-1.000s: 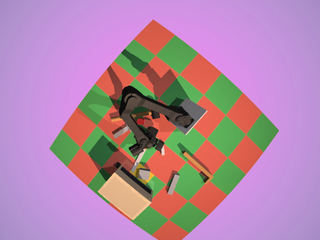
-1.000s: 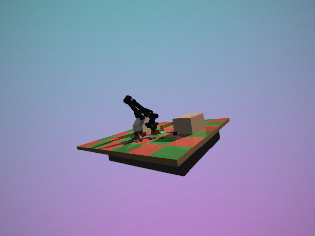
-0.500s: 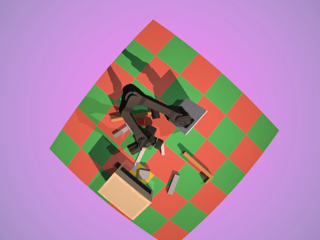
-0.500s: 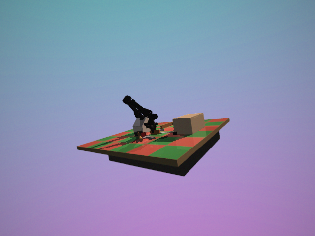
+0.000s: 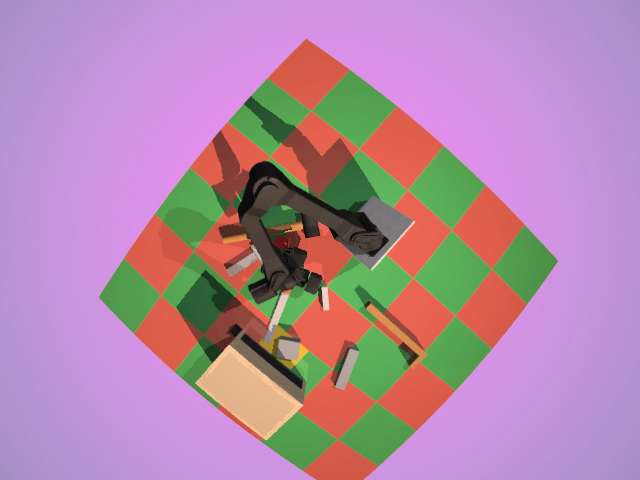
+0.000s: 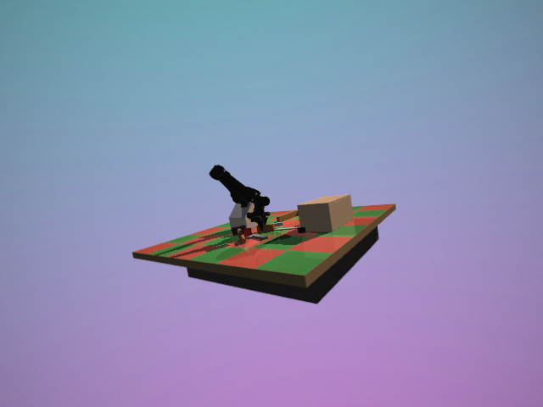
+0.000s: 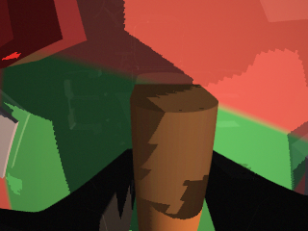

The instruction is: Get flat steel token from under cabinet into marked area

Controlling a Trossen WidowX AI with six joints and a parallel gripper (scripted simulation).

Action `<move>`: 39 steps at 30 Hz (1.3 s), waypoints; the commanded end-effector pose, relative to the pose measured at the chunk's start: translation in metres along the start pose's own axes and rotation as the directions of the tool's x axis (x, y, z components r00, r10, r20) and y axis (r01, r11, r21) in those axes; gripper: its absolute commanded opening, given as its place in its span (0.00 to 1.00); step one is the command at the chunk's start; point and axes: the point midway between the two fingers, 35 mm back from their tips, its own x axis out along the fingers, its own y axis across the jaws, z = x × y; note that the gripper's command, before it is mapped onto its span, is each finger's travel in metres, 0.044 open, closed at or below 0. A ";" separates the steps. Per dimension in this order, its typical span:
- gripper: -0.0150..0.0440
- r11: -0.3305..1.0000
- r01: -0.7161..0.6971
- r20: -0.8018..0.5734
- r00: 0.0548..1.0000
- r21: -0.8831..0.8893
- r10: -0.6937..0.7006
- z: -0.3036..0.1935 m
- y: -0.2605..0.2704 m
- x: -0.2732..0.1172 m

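My gripper (image 5: pixel 285 290) (image 6: pixel 262 226) (image 7: pixel 167 157) is shut on the brown-orange handle (image 7: pixel 174 144) of a tool. The tool's thin pale shaft (image 5: pixel 277 312) (image 6: pixel 287 228) reaches toward the cabinet (image 5: pixel 250 390) (image 6: pixel 316 216). Its grey far end overlaps the left side of the yellow marked area (image 5: pixel 301 351), beside the cabinet's dark vent strip (image 5: pixel 272 360). A grey squarish piece (image 5: pixel 288 349) lies over the yellow area, right of the tool's end; it may be the steel token, but I cannot tell surely. Whether the tool's end touches it is unclear. Nothing under the cabinet can be made out.
A black block (image 5: pixel 235 329) (image 6: pixel 301 229) is at the cabinet's left corner. A small white block (image 5: pixel 325 298), a grey bar (image 5: pixel 346 368) and an orange angled bar (image 5: pixel 395 329) lie to the right. A red block (image 5: pixel 282 241) (image 7: pixel 34 29) and another grey bar (image 5: pixel 240 262) lie behind the gripper.
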 end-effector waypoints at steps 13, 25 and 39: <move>0.30 1.000 -0.006 -0.004 1.000 -0.015 0.006 0.001 0.015 -0.002; 0.59 1.000 -0.001 0.002 1.000 -0.022 0.001 0.003 0.012 -0.001; 0.71 1.000 -0.008 -0.005 1.000 -0.014 0.007 0.003 0.014 0.000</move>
